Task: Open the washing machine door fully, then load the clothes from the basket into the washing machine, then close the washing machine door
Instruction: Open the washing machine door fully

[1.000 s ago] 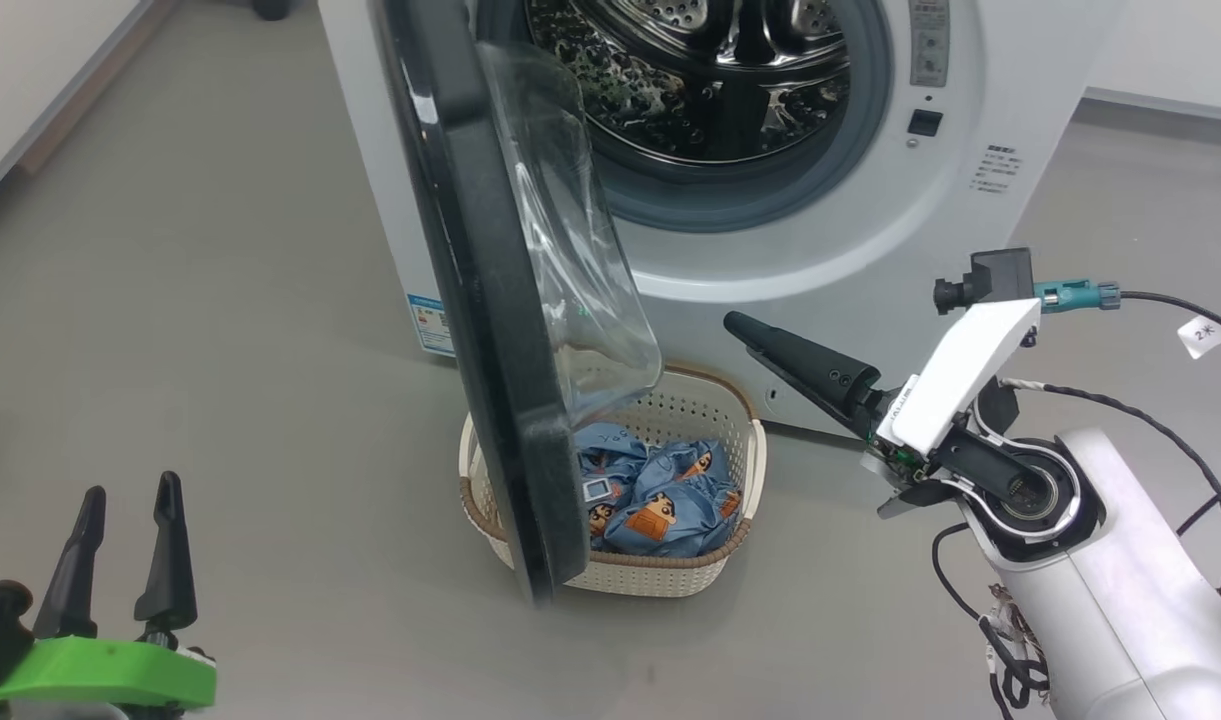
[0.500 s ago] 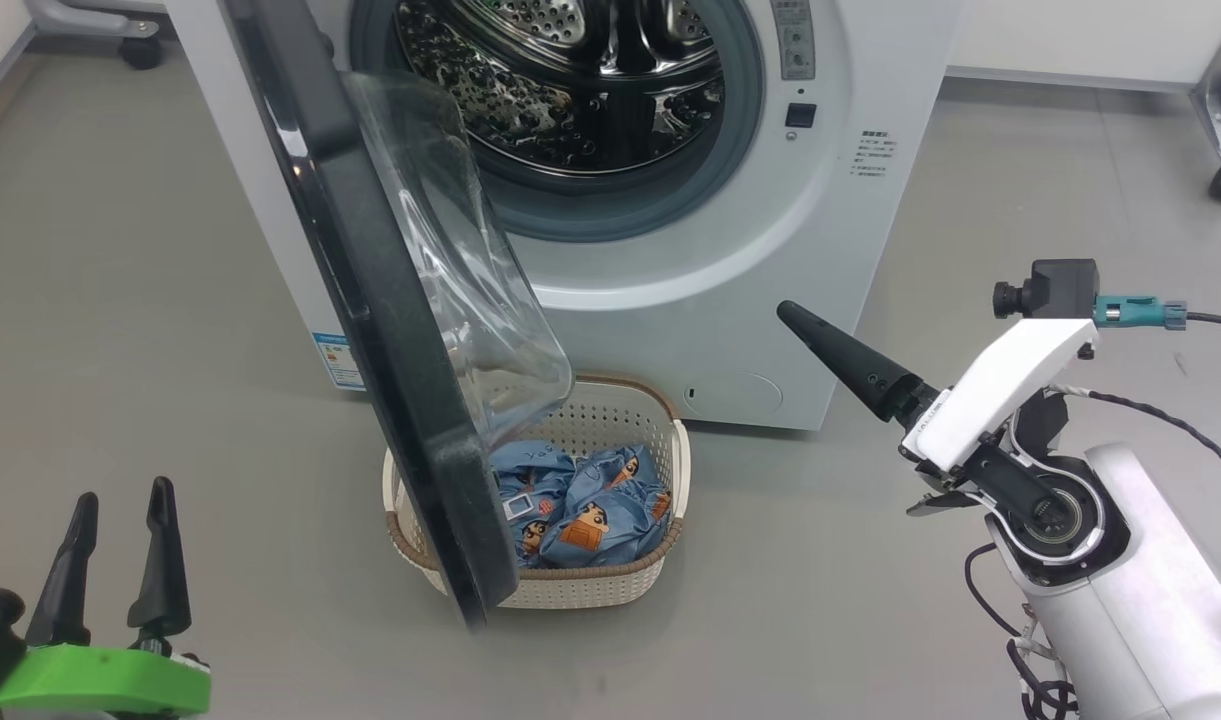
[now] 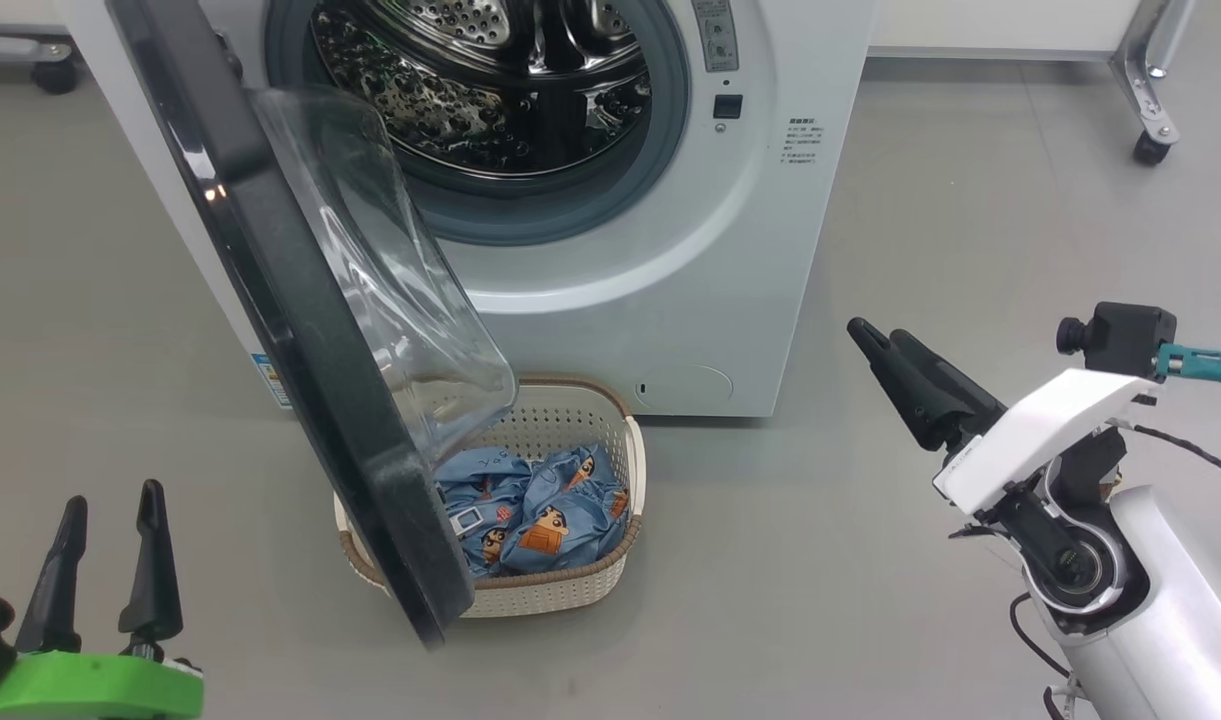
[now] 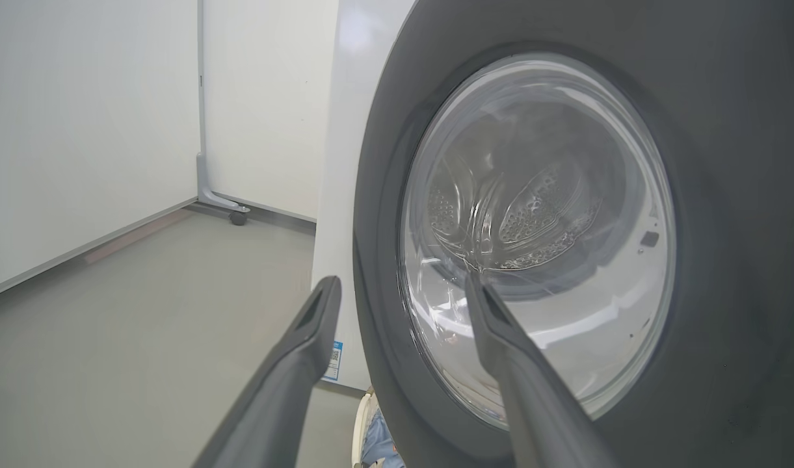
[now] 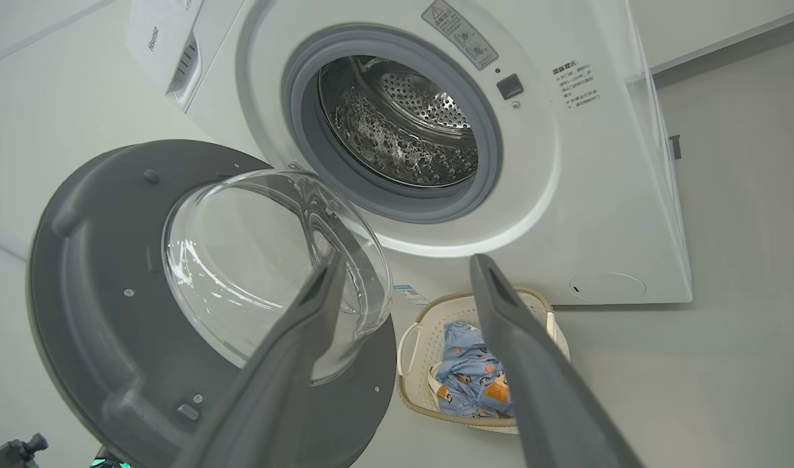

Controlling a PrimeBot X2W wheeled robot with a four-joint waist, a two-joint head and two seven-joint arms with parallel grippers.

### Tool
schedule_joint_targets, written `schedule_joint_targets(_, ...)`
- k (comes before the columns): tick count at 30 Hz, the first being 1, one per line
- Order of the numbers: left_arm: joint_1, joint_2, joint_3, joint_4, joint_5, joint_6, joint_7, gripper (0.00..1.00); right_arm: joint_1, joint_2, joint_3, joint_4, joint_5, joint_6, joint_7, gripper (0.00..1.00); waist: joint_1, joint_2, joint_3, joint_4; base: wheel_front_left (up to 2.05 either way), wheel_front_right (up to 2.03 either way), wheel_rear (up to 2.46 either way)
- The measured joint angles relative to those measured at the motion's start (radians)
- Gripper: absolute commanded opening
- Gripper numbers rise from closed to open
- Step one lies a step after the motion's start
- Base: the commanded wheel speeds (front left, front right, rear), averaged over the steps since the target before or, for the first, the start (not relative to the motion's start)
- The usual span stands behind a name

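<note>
On the floor just in front of the washing machine (image 3: 730, 260), 1 basket (image 3: 570, 590) holds the clothes (image 3: 530, 505): blue printed fabric, approx 2 bundles, tho the door rim hides part, so the count is unsure. The washing machine door (image 3: 300, 340) stands swung out, lower edge over the basket's left side. 1 steel drum (image 3: 490, 90) shows thru the opening. 2 grippers: left gripper (image 3: 112, 496) at lower left, fingers spread, holding nothing; right gripper (image 3: 875, 335) to the right of the machine, fingers apart in its wrist view, also holding nothing.

Bright even light, soft shadows, glare on door glass (image 3: 370, 290), wide-angle wrist distortion
</note>
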Motion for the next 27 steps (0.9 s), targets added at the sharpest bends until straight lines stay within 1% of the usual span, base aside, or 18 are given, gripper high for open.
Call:
schedule_joint_targets(7,0.013,-0.005,-0.002,-0.003,0.004,0.000,0.000,1.00,0.046,-0.033,-0.005,0.026,-0.100,0.000,-0.116,1.00,0.0000,0.0000,-0.003,-0.026,0.00,0.00,0.00)
schedule_joint_targets(12,0.016,-0.010,-0.003,-0.004,0.004,0.000,0.000,1.00,0.076,-0.056,0.005,0.055,-0.198,0.000,-0.197,1.00,0.0000,0.0000,-0.012,-0.036,0.00,0.00,0.00)
schedule_joint_targets(19,0.029,-0.020,-0.024,-0.007,0.012,0.000,0.000,1.00,0.104,-0.079,-0.010,0.103,-0.321,-0.002,-0.326,1.00,0.0000,0.0000,-0.020,-0.047,0.00,0.00,0.00)
schedule_joint_targets(20,0.030,-0.020,-0.025,-0.007,0.012,0.000,0.000,1.00,0.106,-0.080,-0.010,0.109,-0.331,-0.010,-0.341,1.00,0.0000,0.0000,-0.020,-0.048,0.00,0.00,0.00)
schedule_joint_targets(23,0.030,-0.021,-0.025,-0.008,0.012,0.000,0.000,1.00,0.107,-0.084,-0.009,0.122,-0.358,-0.013,-0.367,1.00,0.0000,0.0000,-0.020,-0.048,0.00,0.00,0.00)
schedule_joint_targets(27,0.030,-0.021,-0.028,-0.009,0.013,0.000,0.000,1.00,0.118,-0.087,0.002,0.147,-0.395,-0.029,-0.402,1.00,0.0000,0.0000,-0.021,-0.049,0.00,0.00,0.00)
